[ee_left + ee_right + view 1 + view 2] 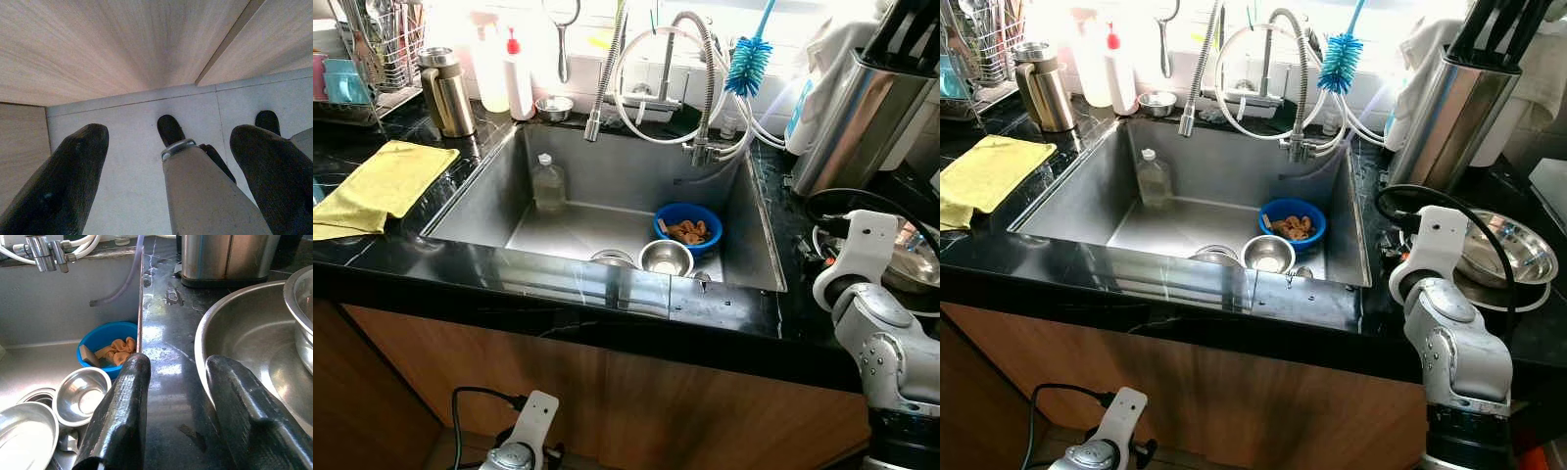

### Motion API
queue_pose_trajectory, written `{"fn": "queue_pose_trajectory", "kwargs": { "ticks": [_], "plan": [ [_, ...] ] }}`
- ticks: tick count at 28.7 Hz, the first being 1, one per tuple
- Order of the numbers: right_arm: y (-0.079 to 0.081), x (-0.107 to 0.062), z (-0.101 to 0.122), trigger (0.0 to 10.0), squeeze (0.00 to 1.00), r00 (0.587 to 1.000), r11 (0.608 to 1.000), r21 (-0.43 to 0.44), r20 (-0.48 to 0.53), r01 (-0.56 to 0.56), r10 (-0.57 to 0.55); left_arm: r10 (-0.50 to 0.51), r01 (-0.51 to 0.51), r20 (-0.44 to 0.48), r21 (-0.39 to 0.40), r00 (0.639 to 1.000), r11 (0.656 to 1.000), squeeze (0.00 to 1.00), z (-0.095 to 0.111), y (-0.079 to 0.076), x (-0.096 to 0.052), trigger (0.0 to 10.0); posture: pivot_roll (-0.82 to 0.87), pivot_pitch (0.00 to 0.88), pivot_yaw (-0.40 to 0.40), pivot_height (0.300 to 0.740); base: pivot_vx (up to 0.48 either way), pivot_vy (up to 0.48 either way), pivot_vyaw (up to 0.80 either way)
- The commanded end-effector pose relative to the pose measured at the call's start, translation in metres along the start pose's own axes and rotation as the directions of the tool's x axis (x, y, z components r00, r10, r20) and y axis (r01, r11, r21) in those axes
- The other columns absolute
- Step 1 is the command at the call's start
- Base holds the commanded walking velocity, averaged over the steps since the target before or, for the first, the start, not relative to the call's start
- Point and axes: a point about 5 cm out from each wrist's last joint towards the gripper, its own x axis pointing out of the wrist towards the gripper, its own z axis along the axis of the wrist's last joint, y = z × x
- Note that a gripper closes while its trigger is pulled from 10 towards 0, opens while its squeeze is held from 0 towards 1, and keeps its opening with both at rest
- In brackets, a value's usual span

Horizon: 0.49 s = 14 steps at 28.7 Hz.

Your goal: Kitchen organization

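Right wrist view shows the right claw [171,406] spread, hovering over the black bench [166,328] beside a steel pan [234,338]. Nearby, the sink [607,166] holds a blue bowl [688,228], a steel bowl [666,258] and a bottle [548,184]. Left claw [171,166] hangs spread over the floor [132,161].

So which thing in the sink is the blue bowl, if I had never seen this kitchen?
Start at the steel sink set into the black counter. On its floor, toward the right wall below the faucet, sits the blue bowl holding brownish scraps. The small steel bowl touching its front edge is bare metal, so the blue colour picks it out.
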Motion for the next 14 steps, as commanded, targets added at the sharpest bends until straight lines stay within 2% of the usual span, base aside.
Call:
{"fn": "queue_pose_trajectory", "kwargs": {
  "ticks": [1,6,9,14],
  "plan": [
    [0.005,-0.001,0.009,10.0,0.00,0.999,1.000,-0.007,0.034,-0.023,0.024,0.005,-0.005,-0.006,-0.011,1.000,1.000,0.00,0.000,0.001,0.000,10.0,0.06,0.008,-0.086,0.736,0.000,0.000,0.00],
    [0.009,-0.001,0.008,10.0,0.00,0.999,0.999,-0.008,0.031,-0.042,0.042,0.005,-0.005,-0.007,-0.011,1.000,1.000,0.00,-0.001,0.001,0.000,10.0,0.06,0.008,-0.086,0.736,0.000,0.000,0.00],
    [0.025,0.000,0.004,10.0,0.00,0.994,0.994,-0.016,0.018,-0.107,0.107,0.008,-0.008,-0.007,-0.013,1.000,1.000,0.00,0.000,0.002,0.000,10.0,0.06,0.010,-0.087,0.736,0.000,0.000,0.00],
    [0.029,0.000,0.003,10.0,0.00,0.992,0.992,-0.018,0.015,-0.122,0.122,0.008,-0.008,-0.007,-0.012,1.000,1.000,0.00,0.000,0.002,0.000,10.0,0.06,0.010,-0.086,0.736,0.000,0.000,0.00]
  ]
}}
